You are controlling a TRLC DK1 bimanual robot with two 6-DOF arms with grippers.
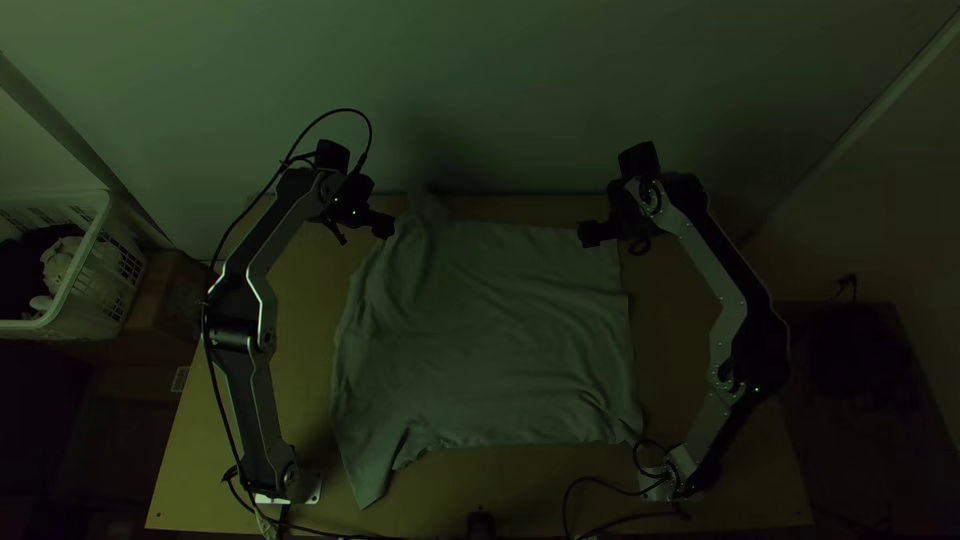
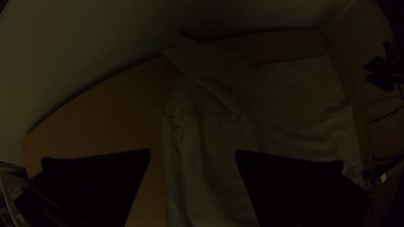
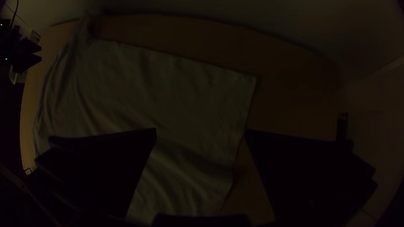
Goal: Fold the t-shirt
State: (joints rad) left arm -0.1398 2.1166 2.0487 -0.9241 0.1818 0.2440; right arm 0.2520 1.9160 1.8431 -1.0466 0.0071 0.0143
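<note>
One wooden table point(image 1: 675, 350); one t-shirt point(image 1: 490, 340), wrinkled but mostly spread over its middle, a strip reaching the far edge; one white basket point(image 1: 100, 300) beyond the left edge; two claws, left gripper point(image 1: 360, 232) and right gripper point(image 1: 616, 240), both released, by the shirt's far left and far right corners.

The t-shirt point(image 1: 490, 340) lies on the table point(image 1: 300, 350), a basket point(image 1: 100, 302) seemingly just left.
</note>
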